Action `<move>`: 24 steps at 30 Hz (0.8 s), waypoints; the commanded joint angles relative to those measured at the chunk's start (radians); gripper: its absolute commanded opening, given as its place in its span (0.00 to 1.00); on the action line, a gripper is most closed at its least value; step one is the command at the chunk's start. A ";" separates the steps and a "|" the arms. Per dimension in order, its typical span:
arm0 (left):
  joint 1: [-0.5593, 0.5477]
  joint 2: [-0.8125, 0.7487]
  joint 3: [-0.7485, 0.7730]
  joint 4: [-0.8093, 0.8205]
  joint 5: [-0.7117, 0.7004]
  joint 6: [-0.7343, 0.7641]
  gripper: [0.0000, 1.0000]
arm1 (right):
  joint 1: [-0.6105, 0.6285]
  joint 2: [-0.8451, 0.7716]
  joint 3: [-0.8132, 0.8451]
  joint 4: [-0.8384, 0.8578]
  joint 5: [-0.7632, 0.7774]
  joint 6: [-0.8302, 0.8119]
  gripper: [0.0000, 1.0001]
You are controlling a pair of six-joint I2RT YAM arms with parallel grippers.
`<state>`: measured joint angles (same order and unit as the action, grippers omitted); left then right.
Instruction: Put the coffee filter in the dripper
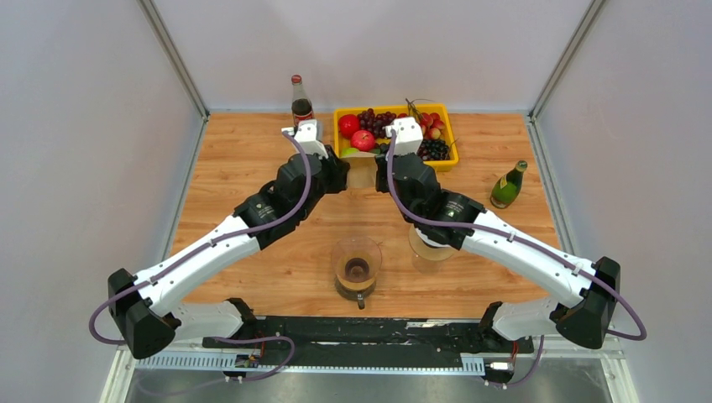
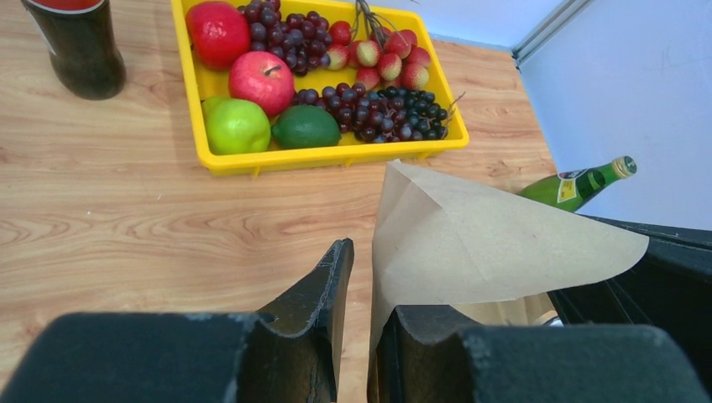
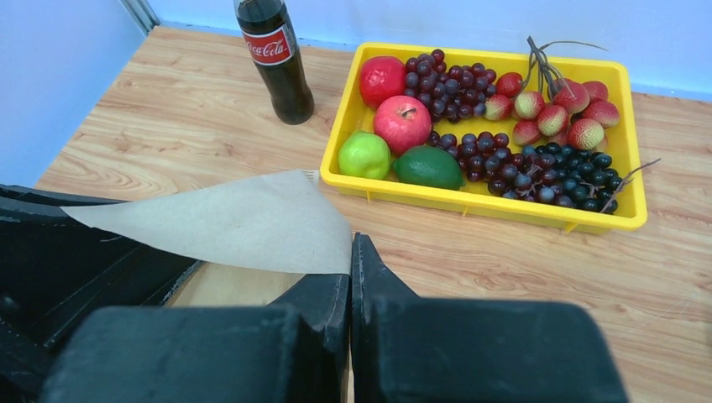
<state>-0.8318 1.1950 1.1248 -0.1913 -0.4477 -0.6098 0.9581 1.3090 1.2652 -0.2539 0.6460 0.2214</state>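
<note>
One coffee filter (image 2: 495, 239) — right tool (image 3: 351, 260) clamped on it, left tool (image 2: 368, 281) ajar.

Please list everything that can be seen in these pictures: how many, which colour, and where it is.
coffee filter: one, brown paper, between both claws
glass vessel with handle: one, clear, dark inside, table front centre; perhaps the dripper
second glass vessel: one, clear, partly hidden under right arm
tray: one, yellow, table back
fruit: many, red, green, dark purple, inside tray
cola bottle: one, dark, red label, left of tray
green bottle: one, green, right of tray
table: one, light wood
left claw: one, black, jaws slightly apart, filter edge between them; grip unclear
right claw: one, black, shut on filter corner
</note>
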 commanded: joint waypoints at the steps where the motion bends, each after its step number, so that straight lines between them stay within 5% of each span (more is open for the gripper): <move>1: 0.005 -0.033 0.019 -0.097 -0.032 0.000 0.25 | -0.023 -0.047 0.014 -0.003 0.041 0.033 0.00; 14: 0.002 -0.068 0.026 -0.181 -0.005 0.004 0.37 | -0.024 -0.074 0.017 -0.058 -0.138 0.012 0.00; 21: 0.003 -0.127 -0.002 -0.092 0.351 0.103 0.92 | -0.025 -0.106 0.004 -0.108 -0.270 0.010 0.00; 24: 0.002 -0.198 -0.041 -0.048 0.504 0.133 1.00 | -0.024 -0.119 0.012 -0.166 -0.254 0.013 0.00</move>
<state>-0.8284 1.0977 1.1110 -0.3172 -0.2104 -0.5449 0.9344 1.2247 1.2629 -0.3561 0.4149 0.2382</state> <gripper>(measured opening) 0.972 0.003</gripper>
